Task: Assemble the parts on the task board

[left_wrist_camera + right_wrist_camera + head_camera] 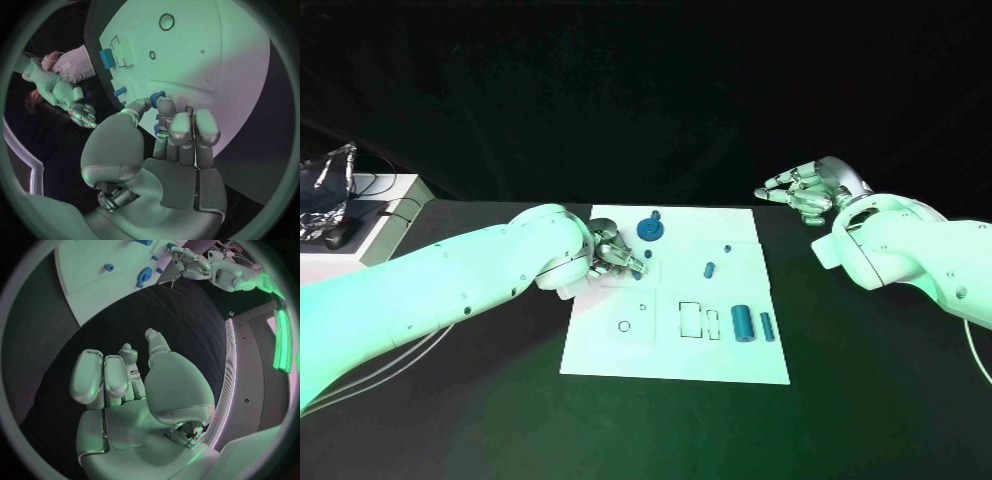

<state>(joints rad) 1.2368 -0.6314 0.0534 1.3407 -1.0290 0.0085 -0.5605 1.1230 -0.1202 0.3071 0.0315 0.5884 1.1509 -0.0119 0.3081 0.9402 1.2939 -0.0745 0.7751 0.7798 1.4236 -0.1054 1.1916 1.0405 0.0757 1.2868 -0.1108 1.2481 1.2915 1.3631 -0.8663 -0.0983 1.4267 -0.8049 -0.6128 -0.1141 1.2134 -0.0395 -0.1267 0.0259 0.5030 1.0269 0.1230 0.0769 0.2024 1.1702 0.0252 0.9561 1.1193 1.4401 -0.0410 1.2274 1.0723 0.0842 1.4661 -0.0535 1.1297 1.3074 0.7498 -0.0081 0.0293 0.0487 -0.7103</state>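
Note:
The white task board [678, 345] lies in the middle of the table. My left hand [612, 256] is over its left edge and pinches a small blue part [636, 269] between thumb and finger; the left wrist view shows this part [156, 97] at the fingertips, just above the board [212, 55]. A round blue part [651, 230] stands near the board's far edge. A small blue peg [711, 268] lies mid-board, and two blue cylinders [753, 325] lie at the near right. My right hand [799, 194] hangs off the board's far right corner, holding nothing, fingers apart [119, 382].
Outlined slots [692, 318] and a small ring mark [625, 325] show on the board's near half. A white box with silvery gear [336, 205] stands at the table's far left. Black tabletop [877, 400] surrounds the board.

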